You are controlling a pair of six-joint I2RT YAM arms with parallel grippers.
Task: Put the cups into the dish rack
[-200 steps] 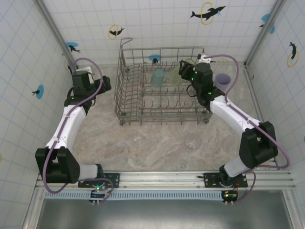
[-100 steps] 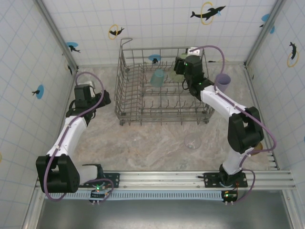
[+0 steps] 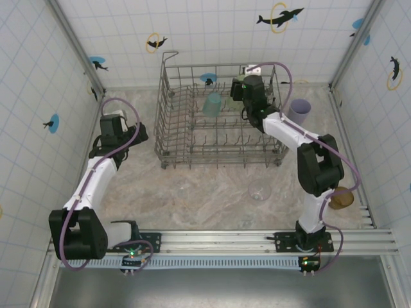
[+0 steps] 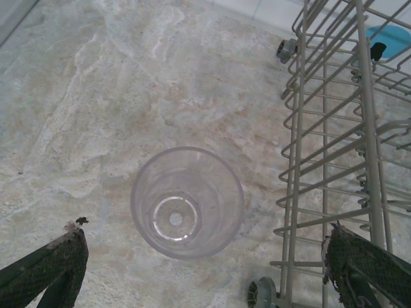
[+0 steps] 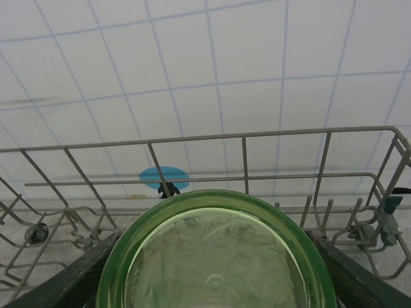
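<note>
Six cups can be made out, all small translucent plastic tumblers that taper toward the base. One is teal, one lime green, one lavender, one amber-brown, and two are clear. The teal cup (image 3: 212, 104) sits among the upright tines in the far part of the dish rack (image 3: 221, 154), a single large grey wire basket on small wheels in the middle of the marbled worktop (image 3: 212, 186). The right gripper (image 3: 240, 90) reaches over the rack's far right part with its fingers clamped on either side of the lime green cup (image 5: 192, 269). That cup's round, ridged end faces the wrist camera, and the rack's back wall and a blue wall sticker (image 5: 164, 178) lie beyond it. The lavender cup (image 3: 298, 110) stands mouth up on the worktop just right of the rack. The amber-brown cup (image 3: 340, 197) lies near the right wall, partly behind the right arm. One clear cup (image 3: 259, 190) stands on the worktop in front of the rack's right corner. The other clear cup (image 4: 187, 202) stands mouth up just beside the rack's left wall, near a rack wheel (image 4: 287, 48). The left gripper (image 4: 204, 239) hangs above it with its fingers spread wide apart, holding nothing; one fingertip is close against the rack wire. White tiled walls with fish stickers enclose the worktop on three sides.
</note>
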